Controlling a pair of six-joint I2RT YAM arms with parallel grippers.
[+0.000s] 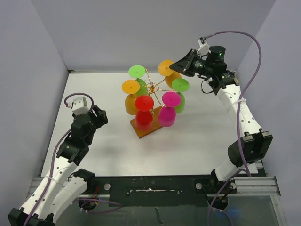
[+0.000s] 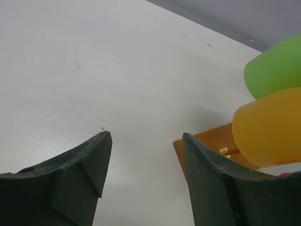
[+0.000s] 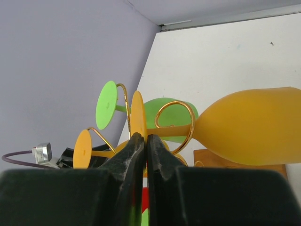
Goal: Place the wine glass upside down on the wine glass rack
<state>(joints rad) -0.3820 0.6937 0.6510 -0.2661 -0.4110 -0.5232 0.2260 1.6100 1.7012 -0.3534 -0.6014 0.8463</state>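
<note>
Right now your right gripper [image 1: 175, 66] [image 3: 142, 137] is at the back right of the rack [image 1: 152, 87], its jaws pinched shut on the edge of the glass's foot. The glass [image 1: 165, 68] [image 3: 254, 125] is the orange one at that corner: it hangs bowl down with its foot on top. In the right wrist view its stem runs through a curled gold arm [image 3: 189, 113] of the rack, and the foot sits edge-on between your fingers [image 3: 129, 157]. The rack stands on its wooden base [image 1: 149, 129] near the middle of the table [image 1: 202, 136]. A green glass [image 1: 137, 71], a second orange glass [image 1: 130, 87], a red glass [image 1: 144, 104], a pink glass [image 1: 170, 99] and another green one [image 1: 180, 85] hang on the other arms, all bowl down. Your left gripper [image 1: 99, 116] [image 2: 146, 136] is left of the rack, apart from it, with its jaws spread wide and nothing between them. Its wrist view shows bare table, a corner of the base [image 2: 207, 141] just beside the right finger [image 2: 221, 188], and the green [image 2: 275, 66] and orange [image 2: 268, 127] bowls at the right edge.
</note>
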